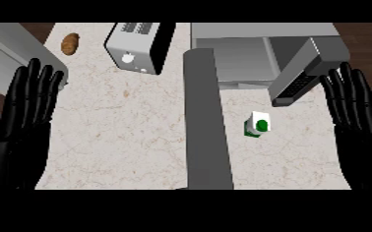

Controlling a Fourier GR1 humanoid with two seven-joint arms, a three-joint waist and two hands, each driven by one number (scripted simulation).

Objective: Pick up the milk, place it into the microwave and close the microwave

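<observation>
The milk [259, 125] is a small white carton with a green round mark and green base, standing on the pale counter right of the middle. Behind it the grey microwave [240, 54] stands with its door [303, 73] swung open at the left, toward me, the cavity showing. My right hand [352, 103] is at the right edge, open with fingers up, well right of the carton. At the left edge my left hand [29, 103] is held the same way, open and holding nothing.
A silver toaster [138, 46] stands at the back, left of the microwave. A brown potato-like item [70, 43] lies at the back left. The microwave's open grey door crosses the middle of the view. A grey appliance corner [22, 44] sits far left.
</observation>
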